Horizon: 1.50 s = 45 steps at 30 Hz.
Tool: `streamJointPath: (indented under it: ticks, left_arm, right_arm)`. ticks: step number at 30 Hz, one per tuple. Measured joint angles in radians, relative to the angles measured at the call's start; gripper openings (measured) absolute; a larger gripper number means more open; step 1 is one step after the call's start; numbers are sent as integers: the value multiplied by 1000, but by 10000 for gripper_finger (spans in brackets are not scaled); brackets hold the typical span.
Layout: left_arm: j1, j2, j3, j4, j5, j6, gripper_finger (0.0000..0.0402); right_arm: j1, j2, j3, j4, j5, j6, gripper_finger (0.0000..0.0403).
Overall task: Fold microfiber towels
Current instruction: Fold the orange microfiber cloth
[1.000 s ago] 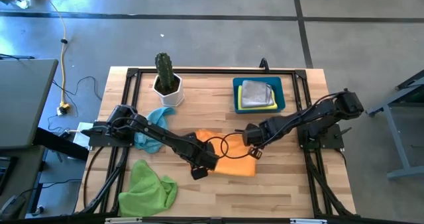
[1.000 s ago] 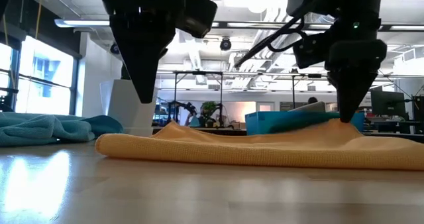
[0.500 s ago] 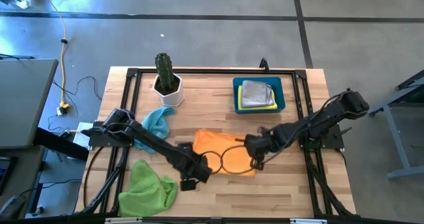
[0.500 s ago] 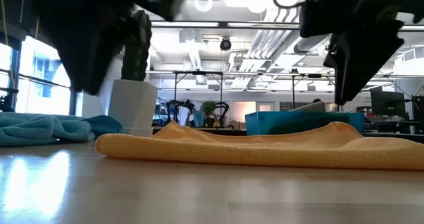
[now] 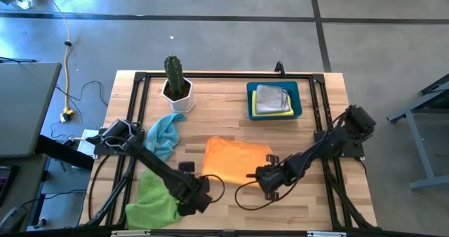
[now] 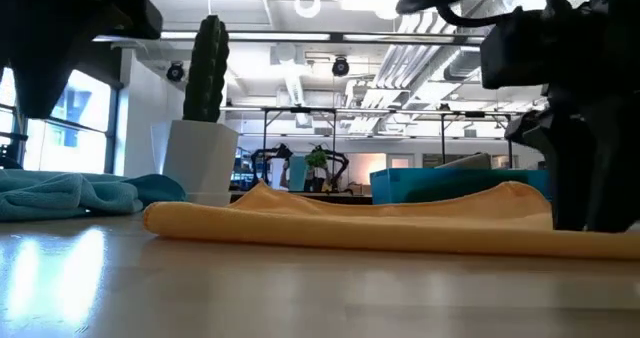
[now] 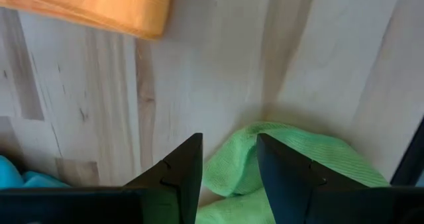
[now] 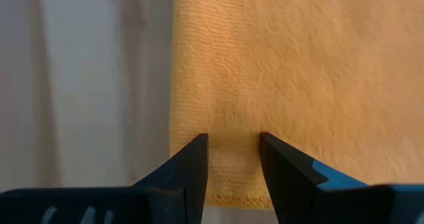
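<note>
Orange towel folded flat | we find left gripper unclenched over lime green towel | right gripper released at fold edge, apparently mid-smoothing.

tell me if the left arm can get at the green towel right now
Probably yes. The left gripper hangs open right at the edge of the lime green towel, with only bare table in front. The right gripper is over by the orange towel, well clear.

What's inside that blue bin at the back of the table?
The blue bin holds a folded grey towel lying on top of a yellow towel, of which only an edge peeks out. Anything beneath those two is covered and cannot be seen.
</note>
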Motion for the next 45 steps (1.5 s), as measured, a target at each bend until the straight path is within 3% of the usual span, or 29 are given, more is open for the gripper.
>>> streamJointPath:
  ticks: [4,11,13,19,23,29,36,42,45]
  left_arm:
    - [-7,0,0,0,-1,-30,131]
    - [-8,0,0,2,0,-132,131]
    - [-12,0,0,9,3,-166,131]
    - [-31,0,0,22,9,-281,131]
    - [-49,0,0,52,9,-348,131]
    - [-66,0,3,147,11,-421,131]
    - [-79,0,39,178,9,-451,131]
    - [-79,0,62,181,9,-444,131]
    - [-78,0,62,180,8,-443,131]
  right_arm:
    - [12,43,0,162,0,-29,128]
    - [-24,132,0,566,88,-265,128]
    - [-38,129,0,568,80,-290,128]
    - [-21,23,0,310,-38,-251,128]
    - [20,-27,0,174,-20,-302,128]
    - [50,25,0,150,48,-364,128]
    - [35,83,1,244,61,-336,128]
    - [6,132,1,607,60,-389,128]
    - [-24,145,1,705,54,-367,128]
